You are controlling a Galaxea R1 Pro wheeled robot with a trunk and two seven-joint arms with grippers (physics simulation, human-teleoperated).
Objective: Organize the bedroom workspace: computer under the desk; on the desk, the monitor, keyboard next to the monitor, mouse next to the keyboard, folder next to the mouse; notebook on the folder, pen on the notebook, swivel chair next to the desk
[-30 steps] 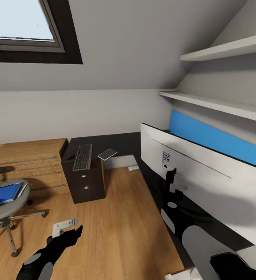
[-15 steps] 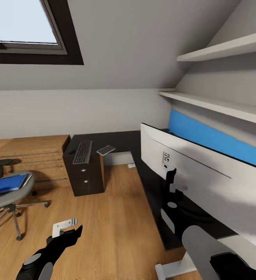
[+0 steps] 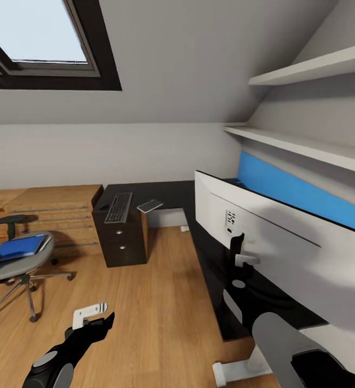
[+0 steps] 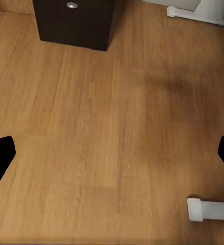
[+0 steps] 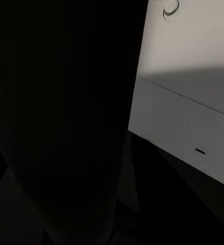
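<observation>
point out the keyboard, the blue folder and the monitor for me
keyboard (image 3: 118, 207), head view, middle of its black keys
folder (image 3: 20, 246), head view, centre of its blue cover on the chair seat
monitor (image 3: 285, 253), head view, its light back panel

Head view: bright, even daylight from skylight (image 3: 37, 37), upper left of frame. Soft shadow falls across monitor (image 3: 285, 258) back, right of centre. Render slightly soft, straight edges bow toward corners. Left wrist view: evenly lit floor (image 4: 91, 127), faint dark patch upper right. Right wrist view: mostly black, pale panel upper right.
</observation>
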